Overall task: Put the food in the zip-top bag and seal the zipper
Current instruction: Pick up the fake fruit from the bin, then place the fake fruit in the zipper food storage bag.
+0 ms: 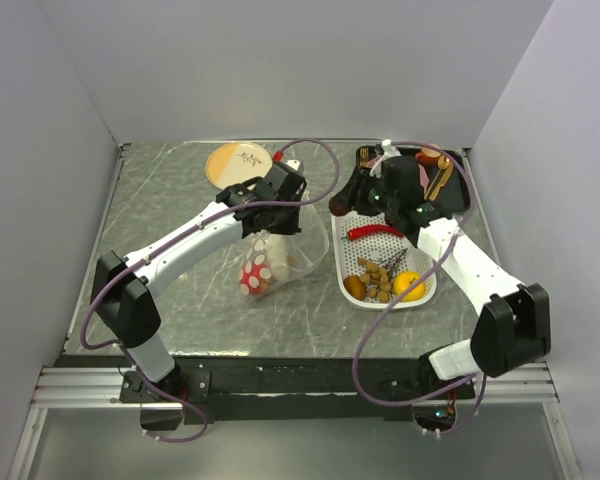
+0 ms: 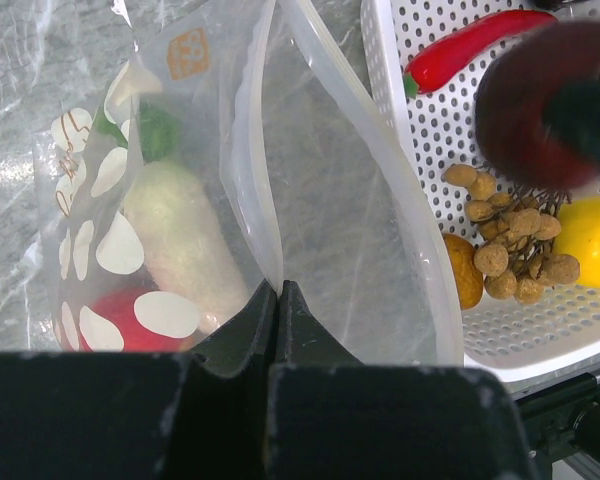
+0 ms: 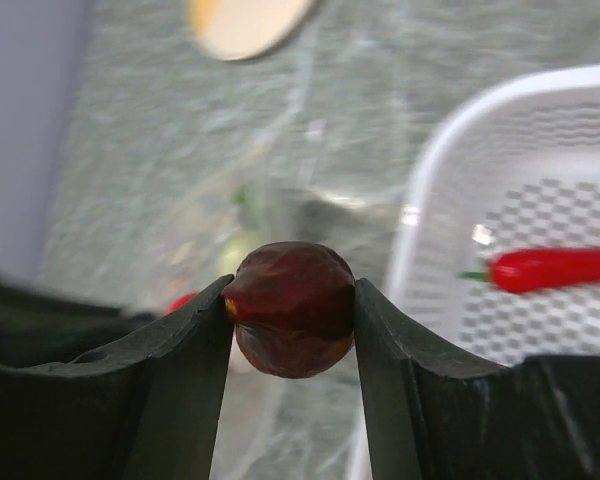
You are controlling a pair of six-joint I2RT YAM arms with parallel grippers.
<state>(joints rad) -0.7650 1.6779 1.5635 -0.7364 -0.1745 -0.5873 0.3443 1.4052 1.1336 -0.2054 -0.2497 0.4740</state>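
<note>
The zip-top bag (image 2: 320, 200) hangs open beside the basket, its white zipper (image 2: 245, 170) running up from my left gripper (image 2: 278, 290), which is shut on that mouth edge. Inside the bag lie a white-and-green vegetable (image 2: 180, 230) and a red piece (image 2: 110, 325). My right gripper (image 3: 292, 300) is shut on a dark red round fruit (image 3: 292, 335) and hovers over the basket's far left corner, near the bag's mouth. In the white basket (image 2: 435, 130) lie more of the food: a red chili (image 2: 470, 45), brown nuts (image 2: 515, 250), a yellow fruit (image 2: 592, 235) and a brown oval (image 2: 464, 272).
A black tray (image 1: 458, 185) with utensils sits behind the basket at the back right. A pale orange plate (image 1: 238, 163) lies at the back, left of centre. Grey walls close in the table on the left, right and rear.
</note>
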